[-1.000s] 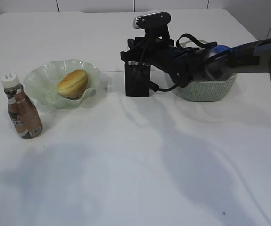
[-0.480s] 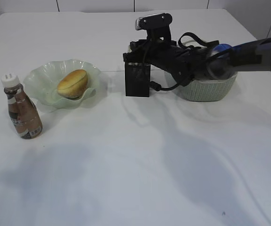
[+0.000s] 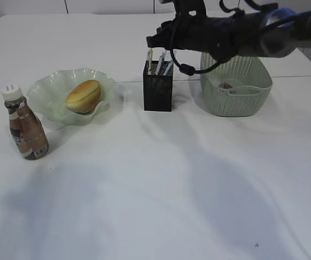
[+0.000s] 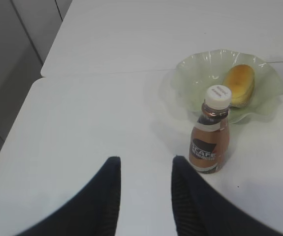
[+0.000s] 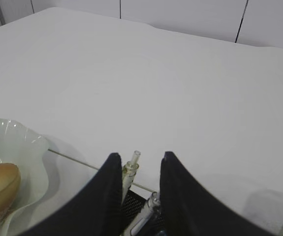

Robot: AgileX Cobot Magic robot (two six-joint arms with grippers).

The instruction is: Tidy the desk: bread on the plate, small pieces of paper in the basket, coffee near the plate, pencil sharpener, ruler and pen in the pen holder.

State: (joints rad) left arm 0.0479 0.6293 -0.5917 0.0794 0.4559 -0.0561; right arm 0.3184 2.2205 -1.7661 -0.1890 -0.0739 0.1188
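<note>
1. Exterior view: right gripper up at about 1 o'clock, just above the pen holder, jaws part open and, as far as can be told from here, empty. Pens poking out of the holder's top. Basket out at 3 o'clock of the holder, something small and brownish inside, too dim to name. Bread lying in the plate at 9 o'clock of the holder; coffee upright at 8 o'clock of the plate, close by.

2. Left wrist view: left gripper at 6 o'clock, jaws part open with nothing between them. Coffee at 3 o'clock of the jaws, plate beyond at 1 o'clock. Probably a smooth, fairly heavy bottle; best taken around the body below the cap. Glass plate likely fragile.

3. Right wrist view: right gripper gaping part way, gripping nothing; pens standing loose between and below the jaws. Light, stiff, slippery sticks by the look; best pinched mid-shaft.

4. Desk: plain white, smooth, matte, seam across the far part. Pale panelled wall behind; soft shadows only.
</note>
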